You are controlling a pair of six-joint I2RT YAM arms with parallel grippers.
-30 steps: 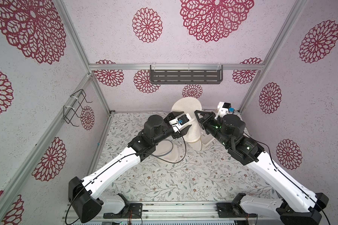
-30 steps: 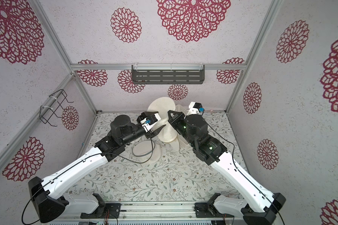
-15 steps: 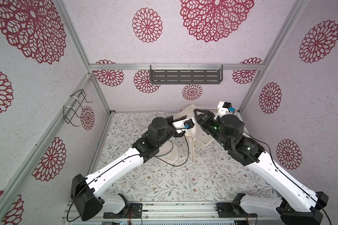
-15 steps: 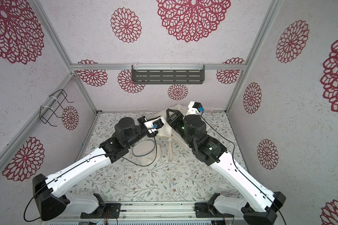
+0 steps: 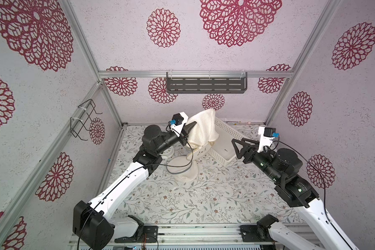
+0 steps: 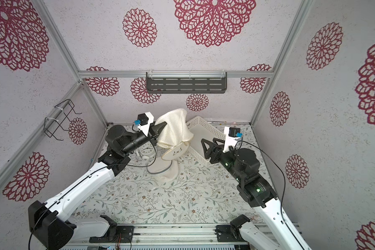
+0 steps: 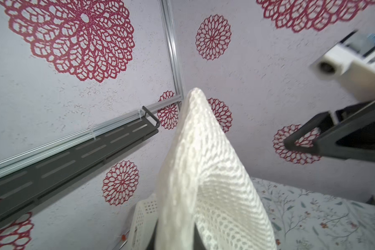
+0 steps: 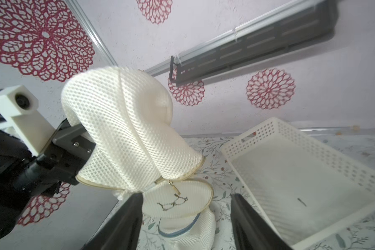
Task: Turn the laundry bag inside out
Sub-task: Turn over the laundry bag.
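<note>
The laundry bag (image 5: 204, 127) (image 6: 173, 127) is white mesh and hangs raised above the back of the table. It is draped over my left gripper (image 5: 189, 129) (image 6: 160, 127), whose jaws are shut on the mesh (image 7: 204, 173). Its round flap (image 8: 178, 203), gold-rimmed with a stitched design, dangles below with the zipper pull. My right gripper (image 5: 236, 149) (image 6: 205, 149) (image 8: 185, 194) stands open to the right of the bag, holding nothing. Its two black fingers (image 8: 128, 218) frame the flap without touching it.
A white perforated basket (image 5: 230, 129) (image 8: 312, 142) sits tilted just behind my right gripper. A blue-rimmed white mesh heap (image 5: 185, 171) (image 8: 191, 231) lies on the table under the bag. A white alarm clock (image 6: 146, 149) stands beneath my left arm. A dark shelf (image 5: 206, 85) hangs on the back wall.
My left gripper shut on the mesh and took over the bag. My right gripper opened, let go of the bag and drew away to the right.
</note>
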